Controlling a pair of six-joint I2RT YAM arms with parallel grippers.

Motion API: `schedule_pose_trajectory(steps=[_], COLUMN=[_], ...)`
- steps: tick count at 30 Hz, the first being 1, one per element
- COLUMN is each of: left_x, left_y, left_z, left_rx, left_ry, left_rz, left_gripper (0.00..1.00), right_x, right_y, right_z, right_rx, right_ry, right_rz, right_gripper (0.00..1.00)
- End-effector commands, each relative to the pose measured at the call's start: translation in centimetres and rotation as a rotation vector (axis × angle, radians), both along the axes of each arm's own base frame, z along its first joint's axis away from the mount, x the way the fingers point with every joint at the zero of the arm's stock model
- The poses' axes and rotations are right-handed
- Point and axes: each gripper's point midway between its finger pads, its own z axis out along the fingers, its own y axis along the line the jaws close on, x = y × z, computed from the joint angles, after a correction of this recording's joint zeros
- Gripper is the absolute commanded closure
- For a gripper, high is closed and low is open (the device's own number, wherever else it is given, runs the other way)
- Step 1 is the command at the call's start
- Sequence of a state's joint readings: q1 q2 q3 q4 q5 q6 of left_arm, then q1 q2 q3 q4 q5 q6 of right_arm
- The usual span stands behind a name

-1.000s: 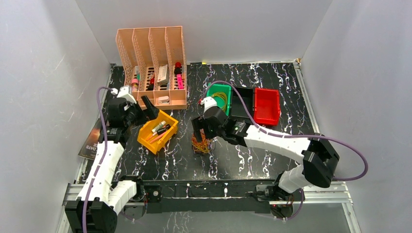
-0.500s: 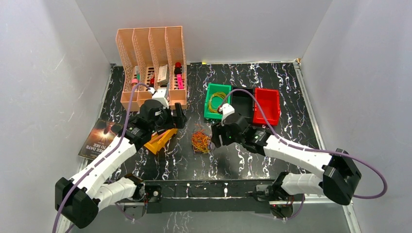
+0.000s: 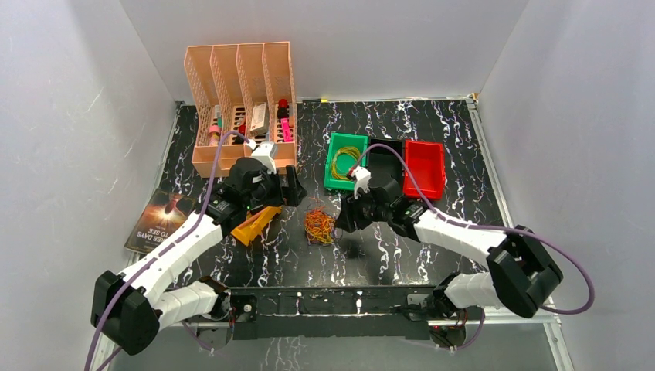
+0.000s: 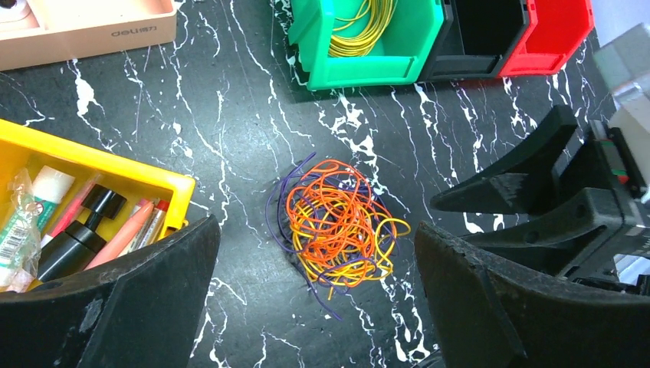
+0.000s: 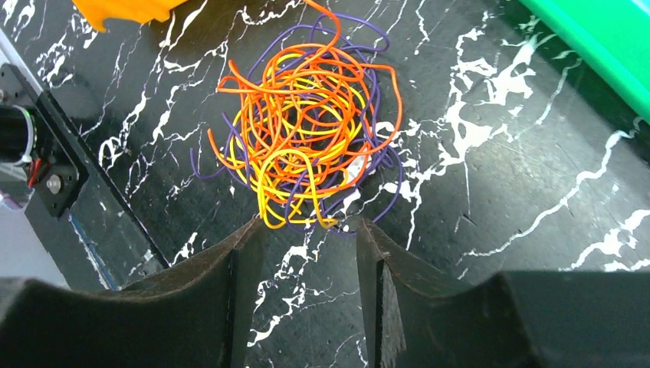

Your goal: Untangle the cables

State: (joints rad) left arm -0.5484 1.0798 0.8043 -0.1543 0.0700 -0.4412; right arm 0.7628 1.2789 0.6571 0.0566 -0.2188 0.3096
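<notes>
Step in hand: probably singling one loop out of the cables (image 5: pixel 303 149); the bundle looked knotted, orange, yellow and purple wound through one another
Doing it well: best to take a loop that stood out at the rim, such as the yellow one nearest the right fingertips; pinch one wire only, not a clump; draw it out slowly so the rest would not lift with it; the other arm could pin the heap down
Right gripper (image 5: pixel 310 228): jaws partly apart with a narrow gap; nothing between them
Left gripper (image 3: pixel 291 188): jaws spread wide; holding nothing
Cables, place: on the table (image 3: pixel 432 139) at mid-depth, near its middle; nearer than the green bin (image 4: pixel 368 65), right of the yellow bin (image 4: pixel 115 172)
Cables to right gripper: just left of it; bundle just beyond the fingertips, the closest yellow loop about level with them; contact not clear
Cables to left gripper: right of and nearer than it; framed between its spread fingers in the left wrist view, apart from both
Risk: thin wires could slip or snag
</notes>
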Motion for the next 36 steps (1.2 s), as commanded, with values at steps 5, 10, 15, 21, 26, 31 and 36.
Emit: schedule_pose_trajectory(steps=[5,10,15,21,26,31,36], left_x=[-0.7,-0.8,-0.8,-0.8,-0.7,-0.7,-0.4], left_y=[0.0,0.3,0.5,0.5,0.6,0.9,1.7], left_z=[0.6,0.9,1.1,0.9,0.9,0.7,2.1], left_rx=[-0.003,0.007,0.007,0.010,0.009,0.011,-0.015], left_ry=[-0.029,-0.036,-0.044,-0.036,-0.042,-0.041,-0.095], left_rz=[-0.033,-0.031,-0.019,-0.019,-0.006,0.008,0.066], left_gripper=[0.03,0.05,0.05,0.05,0.03,0.02,0.02], right_x=[1.3,1.7,2.0,2.0,1.9,1.9,1.7], right_y=[3.0,3.6,3.8,3.7,3.6,3.5,3.5], right_z=[0.7,0.7,1.0,0.2,-0.1,0.5,2.1], right_rx=[0.074,0.086,0.095,0.077,0.070,0.079,0.098], right_ry=[-0.037,-0.030,-0.040,-0.023,-0.016,-0.031,-0.064], right_rz=[0.105,0.112,0.106,0.103,0.100,0.103,0.119], right_gripper=[0.49,0.53,0.54,0.61,0.68,0.80,0.95])
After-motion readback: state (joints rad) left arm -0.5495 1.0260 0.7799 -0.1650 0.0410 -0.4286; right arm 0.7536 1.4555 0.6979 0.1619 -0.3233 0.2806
